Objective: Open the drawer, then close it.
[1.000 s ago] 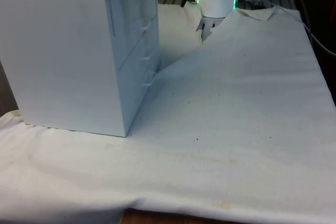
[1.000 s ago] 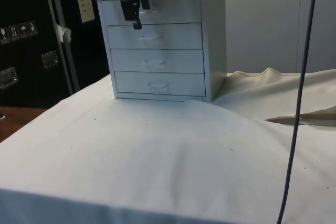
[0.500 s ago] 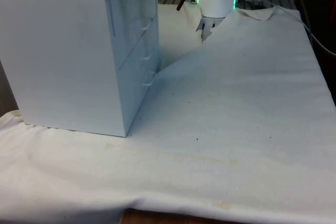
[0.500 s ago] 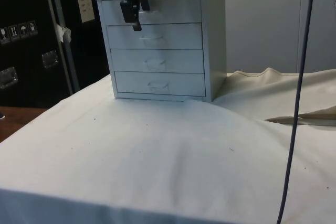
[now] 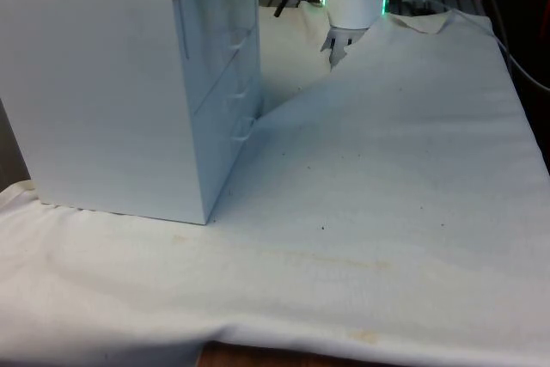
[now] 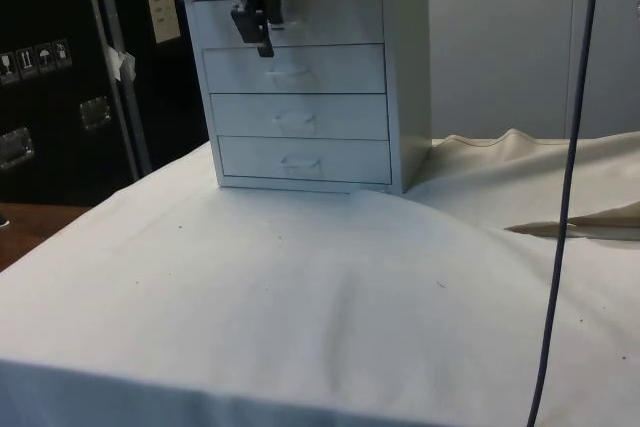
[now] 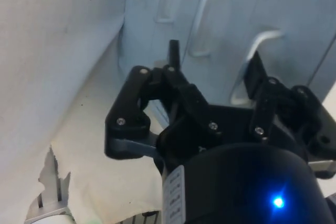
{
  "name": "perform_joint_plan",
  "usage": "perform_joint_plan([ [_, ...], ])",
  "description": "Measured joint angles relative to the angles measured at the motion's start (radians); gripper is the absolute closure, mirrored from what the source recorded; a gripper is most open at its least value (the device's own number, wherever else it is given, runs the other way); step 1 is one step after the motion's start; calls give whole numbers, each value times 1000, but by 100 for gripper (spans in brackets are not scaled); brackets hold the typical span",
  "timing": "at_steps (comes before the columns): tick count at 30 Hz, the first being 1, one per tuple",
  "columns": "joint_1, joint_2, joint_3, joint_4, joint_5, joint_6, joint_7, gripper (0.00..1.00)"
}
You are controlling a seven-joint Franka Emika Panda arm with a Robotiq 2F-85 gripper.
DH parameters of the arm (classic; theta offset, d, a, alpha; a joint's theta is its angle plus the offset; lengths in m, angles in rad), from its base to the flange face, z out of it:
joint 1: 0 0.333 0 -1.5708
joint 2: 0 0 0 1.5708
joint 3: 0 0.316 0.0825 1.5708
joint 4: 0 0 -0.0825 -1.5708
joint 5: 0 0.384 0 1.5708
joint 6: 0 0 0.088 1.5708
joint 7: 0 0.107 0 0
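The gripper [image 7: 212, 74], fingers spread, hangs just in front of the top drawer [image 6: 300, 17] of the white chest [image 6: 400, 77], its handle [image 7: 252, 61] lying between the tips but not yet pinched. I'd say the opening step is only starting; next it must ease in, clamp the handle, then pull straight out over the tabletop [image 6: 300, 287]
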Motion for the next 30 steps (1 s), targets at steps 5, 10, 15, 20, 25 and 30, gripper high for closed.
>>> perform_joint_plan([
  [5,0,0,-4,5,-8,-6,0,68],
  [10,0,-1,-7,10,-21,-7,0,90],
  [15,0,-1,-9,13,-25,-14,10,100],
  [20,0,-1,-12,16,-27,-20,12,100],
  [25,2,-4,-11,18,-24,-21,16,100],
  [30,6,-16,2,18,-7,-21,34,100],
])
